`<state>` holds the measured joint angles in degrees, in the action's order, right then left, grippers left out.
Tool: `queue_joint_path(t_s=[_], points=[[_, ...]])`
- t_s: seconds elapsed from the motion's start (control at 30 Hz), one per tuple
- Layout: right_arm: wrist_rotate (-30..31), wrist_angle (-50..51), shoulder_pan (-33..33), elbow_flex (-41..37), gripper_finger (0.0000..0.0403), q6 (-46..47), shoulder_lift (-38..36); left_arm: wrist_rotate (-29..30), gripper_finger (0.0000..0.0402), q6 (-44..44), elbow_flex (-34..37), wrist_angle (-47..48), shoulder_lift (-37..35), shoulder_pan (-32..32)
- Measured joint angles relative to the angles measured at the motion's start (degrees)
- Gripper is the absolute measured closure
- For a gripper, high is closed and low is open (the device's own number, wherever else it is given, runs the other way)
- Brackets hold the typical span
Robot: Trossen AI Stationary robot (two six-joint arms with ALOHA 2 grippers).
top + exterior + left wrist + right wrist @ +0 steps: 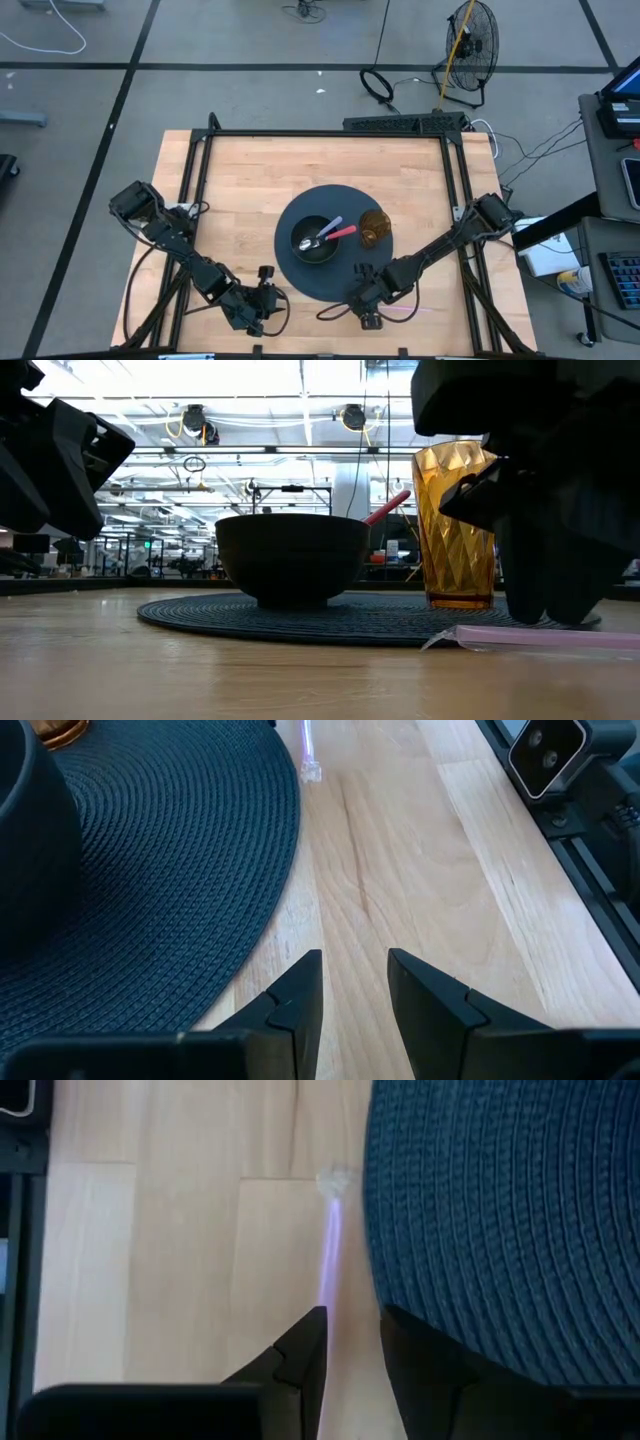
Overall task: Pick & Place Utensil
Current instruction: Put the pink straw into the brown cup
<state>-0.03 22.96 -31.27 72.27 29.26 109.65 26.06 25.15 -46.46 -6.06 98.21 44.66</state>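
A pale lilac utensil (328, 1250) lies flat on the wooden table, just off the near edge of the dark round placemat (500, 1230); the high view shows it as a faint pink strip (400, 312). My right gripper (352, 1330) is low over its handle end, open by a narrow gap, with one finger on either side of the handle. In the low view the utensil (545, 638) lies under the right gripper (545, 615). My left gripper (355, 970) waits near the table's near edge, open by a narrow gap and holding nothing.
On the placemat (310, 282) stand a black bowl (315, 240) with a pink-handled utensil (342, 232) leaning inside it, and an amber faceted cup (375, 228) on the bowl's right. The black frame rails (455, 200) run along the table's sides. Bare wood lies toward the far and left sides.
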Motion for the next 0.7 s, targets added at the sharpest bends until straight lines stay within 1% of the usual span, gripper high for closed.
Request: queue_joint_path(t_s=[0.33, 0.57, 0.7], points=[[0.2, -0.6, -1.0, 0.0, 0.0312, -0.6, 0.1, 0.0, 0.0279, 0.0, 0.0, 0.0, 0.0, 0.0], [-0.9, -1.7, -1.1, 0.2, 0.0312, -0.9, 3.4, 0.0, 0.0279, 0.1, 0.0, 0.1, 0.0, 0.0], [0.0, -0.8, -1.0, 0.2, 0.0312, -0.1, 3.6, 0.0, 0.0279, 0.1, 0.0, 0.0, 0.0, 0.0]])
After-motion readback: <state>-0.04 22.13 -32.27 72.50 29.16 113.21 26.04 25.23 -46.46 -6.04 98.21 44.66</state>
